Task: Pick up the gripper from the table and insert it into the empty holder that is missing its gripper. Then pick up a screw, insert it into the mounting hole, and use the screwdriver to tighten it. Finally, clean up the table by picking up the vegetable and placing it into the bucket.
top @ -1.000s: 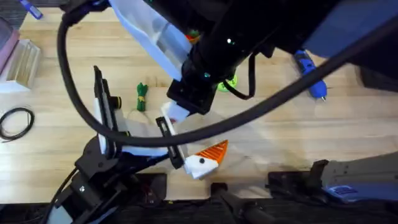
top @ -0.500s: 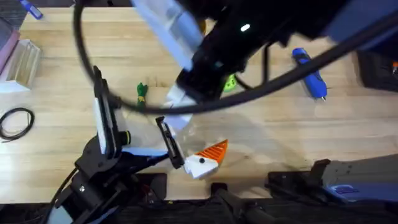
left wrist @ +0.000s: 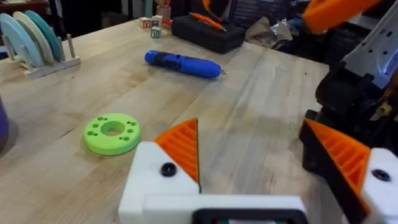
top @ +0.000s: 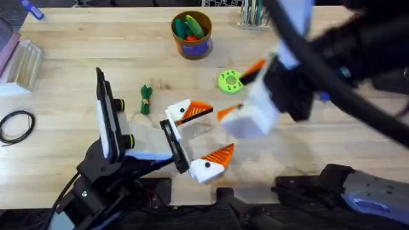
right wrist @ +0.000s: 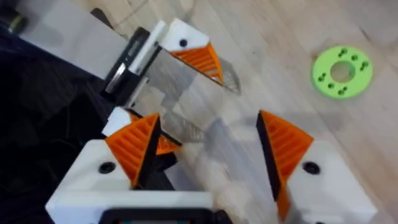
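Sitting in the white holder [right wrist: 179, 38] on one finger of the left tool [top: 214, 131], the orange fingertip [right wrist: 200, 60] points out over the worktop [top: 319, 140]. The other finger of that tool also carries an orange tip, and the two stand wide apart with nothing between them. A dark round spot shows on the side of the holder; whether it is an open mounting hole or a screw head cannot be told.

The right tool [right wrist: 208, 127] hovers just above this fingertip, its own fingers spread wide and empty. A round green disc [right wrist: 342, 71] lies near, just beyond both tools. The blue screwdriver [left wrist: 183, 62] lies farther off past the disc. The dark-green vegetable [top: 146, 99] lies to the far side of the left tool, and the bucket [top: 203, 46] stands well beyond it.

Insertion looks done, so the screw step seems next. No screw can be made out. Doing it well likely means the left tool staying steady, the fingertip sitting flush, and the screw going straight into the hole.
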`<state>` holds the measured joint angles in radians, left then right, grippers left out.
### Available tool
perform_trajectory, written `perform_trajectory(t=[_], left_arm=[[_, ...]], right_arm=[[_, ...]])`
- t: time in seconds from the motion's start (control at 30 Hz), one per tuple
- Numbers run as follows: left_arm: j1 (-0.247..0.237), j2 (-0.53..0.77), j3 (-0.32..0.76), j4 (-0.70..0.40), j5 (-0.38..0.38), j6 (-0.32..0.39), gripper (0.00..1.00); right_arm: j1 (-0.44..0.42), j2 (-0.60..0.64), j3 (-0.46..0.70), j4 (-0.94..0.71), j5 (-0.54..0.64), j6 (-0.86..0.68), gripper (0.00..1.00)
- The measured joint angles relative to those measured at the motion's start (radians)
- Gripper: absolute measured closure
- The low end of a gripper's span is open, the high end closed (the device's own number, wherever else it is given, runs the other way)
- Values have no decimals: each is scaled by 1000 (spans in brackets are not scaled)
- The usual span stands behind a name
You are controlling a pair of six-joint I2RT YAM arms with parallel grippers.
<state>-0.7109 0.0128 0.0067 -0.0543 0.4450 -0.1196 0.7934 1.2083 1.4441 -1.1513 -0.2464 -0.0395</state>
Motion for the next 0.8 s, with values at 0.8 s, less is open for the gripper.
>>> perform_trajectory(t=[0.8], left_arm=[[0,0,0,1,0,0,12]], right_arm=[[-33,-502,-312,-10,-171,73,75]])
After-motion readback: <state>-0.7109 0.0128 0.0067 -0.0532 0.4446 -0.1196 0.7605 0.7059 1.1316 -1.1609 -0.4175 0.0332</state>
